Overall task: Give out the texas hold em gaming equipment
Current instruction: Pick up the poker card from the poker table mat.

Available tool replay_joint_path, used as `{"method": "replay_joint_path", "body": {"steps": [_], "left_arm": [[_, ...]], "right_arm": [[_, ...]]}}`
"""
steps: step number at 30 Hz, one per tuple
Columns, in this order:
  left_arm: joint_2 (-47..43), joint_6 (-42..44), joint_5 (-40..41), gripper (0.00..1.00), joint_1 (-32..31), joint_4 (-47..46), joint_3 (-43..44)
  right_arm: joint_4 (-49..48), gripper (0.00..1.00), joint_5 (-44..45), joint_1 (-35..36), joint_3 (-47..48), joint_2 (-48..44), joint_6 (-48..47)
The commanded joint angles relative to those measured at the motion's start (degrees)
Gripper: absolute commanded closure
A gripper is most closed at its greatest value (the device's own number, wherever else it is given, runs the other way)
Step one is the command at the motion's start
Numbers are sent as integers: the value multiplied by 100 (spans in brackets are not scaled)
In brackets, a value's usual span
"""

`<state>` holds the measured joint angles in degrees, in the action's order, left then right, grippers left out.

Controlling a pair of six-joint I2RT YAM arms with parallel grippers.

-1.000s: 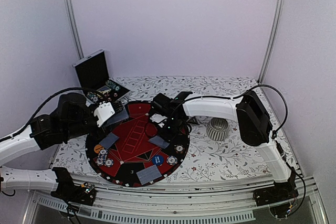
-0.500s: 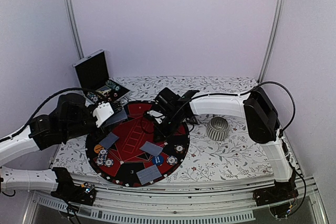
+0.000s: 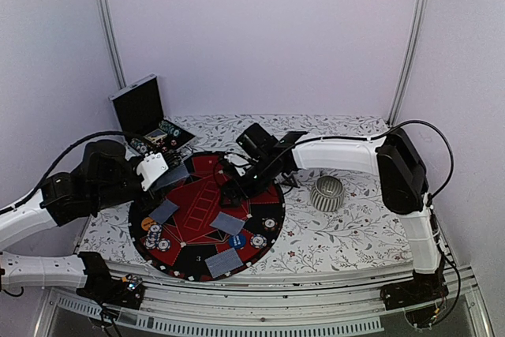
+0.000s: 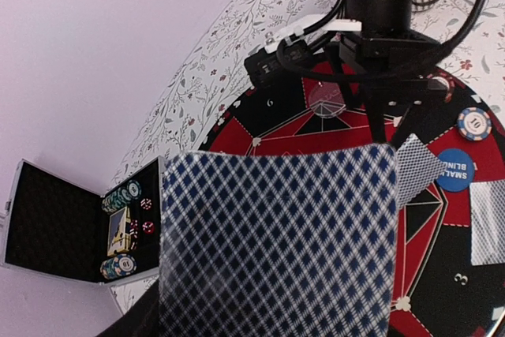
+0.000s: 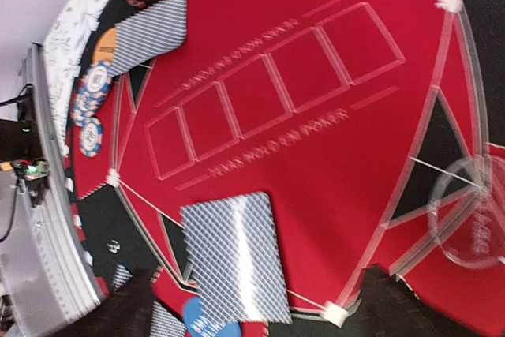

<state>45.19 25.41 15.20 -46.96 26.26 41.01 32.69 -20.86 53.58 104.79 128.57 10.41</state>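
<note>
One card (image 4: 276, 242) hides left gripper (image 3: 162, 170) clasping it; right gripper (image 3: 235, 185) wide, empty.

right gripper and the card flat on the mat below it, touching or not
Apart. The right wrist view shows the right gripper open, its fingers either side of the card, with bare mat between them and its edges.

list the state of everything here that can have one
black case, open, lid upright
left gripper, shut on held card
held card, back toward the left wrist camera
right gripper, open, empty
cards on the mat, face down
</note>
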Motion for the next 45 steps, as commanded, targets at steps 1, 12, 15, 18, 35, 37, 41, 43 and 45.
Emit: {"method": "replay_joint_path", "body": {"steps": [1, 12, 15, 18, 35, 37, 41, 43, 45], "left_arm": [[-123, -98, 29, 44, 60, 37, 202], [-229, -518, 24, 44, 58, 356, 276], [-322, -589, 109, 44, 59, 373, 271], [-372, -679, 249, 45, 56, 465, 368], [-701, -1239, 347, 47, 50, 965, 329], [-664, -1212, 302, 47, 47, 977, 356], [-572, -1016, 149, 46, 47, 905, 418], [-512, -924, 82, 46, 51, 909, 445], [-450, -883, 9, 46, 51, 951, 459]], "right_arm": [[-72, 1, 1359, -26, -334, -962, -631], [-2969, 1, -69, -664, -2055, -3068, -1216], [-3539, 1, 151, -679, -2090, -3451, -1340], [-4011, 1, 881, -687, -2108, -3639, -1326], [-2974, 37, 470, -182, -3856, -3354, 1489], [-2877, 40, 214, -179, -3641, -2994, 1534], [-2637, 45, -254, -201, -2985, -2190, 1461], [-2596, 46, -464, -240, -2765, -1877, 1468], [-2566, 47, -598, -267, -2599, -1627, 1517]]}}
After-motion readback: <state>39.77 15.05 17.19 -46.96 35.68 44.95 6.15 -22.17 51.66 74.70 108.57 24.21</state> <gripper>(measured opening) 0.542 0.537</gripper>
